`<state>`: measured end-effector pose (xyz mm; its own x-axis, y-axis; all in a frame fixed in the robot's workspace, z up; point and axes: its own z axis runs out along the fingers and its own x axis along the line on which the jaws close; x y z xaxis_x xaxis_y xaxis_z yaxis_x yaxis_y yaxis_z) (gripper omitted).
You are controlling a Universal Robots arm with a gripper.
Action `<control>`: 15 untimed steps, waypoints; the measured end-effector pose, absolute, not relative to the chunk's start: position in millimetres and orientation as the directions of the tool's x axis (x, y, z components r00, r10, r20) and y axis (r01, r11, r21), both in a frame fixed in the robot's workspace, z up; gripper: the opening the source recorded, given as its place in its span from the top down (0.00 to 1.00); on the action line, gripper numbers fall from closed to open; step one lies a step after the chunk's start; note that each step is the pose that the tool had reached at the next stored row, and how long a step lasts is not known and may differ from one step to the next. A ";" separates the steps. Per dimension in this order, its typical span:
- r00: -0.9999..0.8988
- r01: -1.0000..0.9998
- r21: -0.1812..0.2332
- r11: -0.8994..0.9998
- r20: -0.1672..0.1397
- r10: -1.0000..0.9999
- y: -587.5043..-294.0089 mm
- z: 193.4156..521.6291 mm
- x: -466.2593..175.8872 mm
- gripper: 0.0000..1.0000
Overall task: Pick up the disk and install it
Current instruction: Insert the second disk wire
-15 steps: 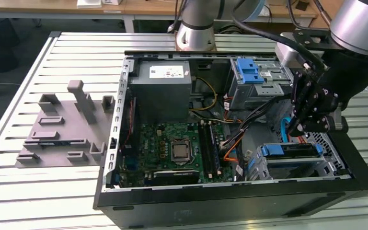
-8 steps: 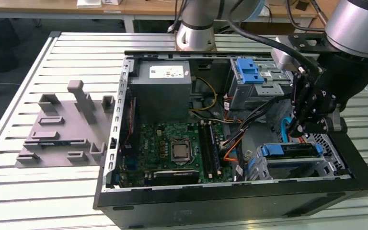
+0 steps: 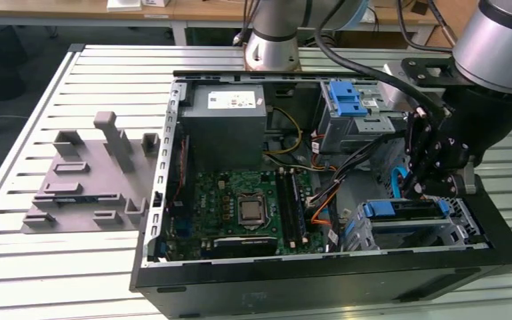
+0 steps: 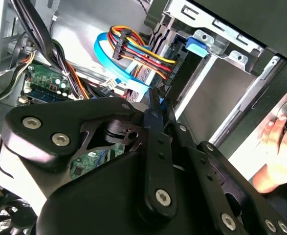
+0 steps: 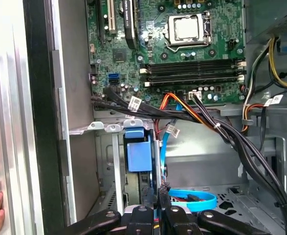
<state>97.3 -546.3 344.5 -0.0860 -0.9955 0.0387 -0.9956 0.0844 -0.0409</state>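
- Black metal computer case (image 3: 327, 287) is lying open on its side on a slatted white table (image 3: 25, 267), and it is serving as the landmark for every item below.
- Green motherboard (image 3: 238, 207) is lying on the floor of the case, with a grey power supply box (image 3: 225, 113) sitting at the case's far end.
- Silver disk (image 3: 407, 212), framed by its blue carrier bracket, is sitting in the metal bay at the near corner of the case on the exterior view's right.
- Black gripper (image 3: 419, 193) is hanging inside the case directly over that disk; in both wrist views its fingers (image 4: 153, 122) (image 5: 150, 215) are standing almost together with only a slit between them, and whether they are pinching anything cannot be told.
- Bundled cables (image 5: 207, 117) are running across the case beside the gripper.
- Grey fixture plate (image 3: 87, 180) is lying on the table outside the case.
- A person's hand (image 4: 280, 142) is resting just outside the case wall.
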 end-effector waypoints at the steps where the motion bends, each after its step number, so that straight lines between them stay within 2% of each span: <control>1: -0.086 -0.996 -0.041 0.084 0.039 -0.996 -546.3 344.5 97.2 0.84; 15: -0.074 -0.996 -0.043 0.073 0.039 -0.996 -552.5 338.8 96.6 0.84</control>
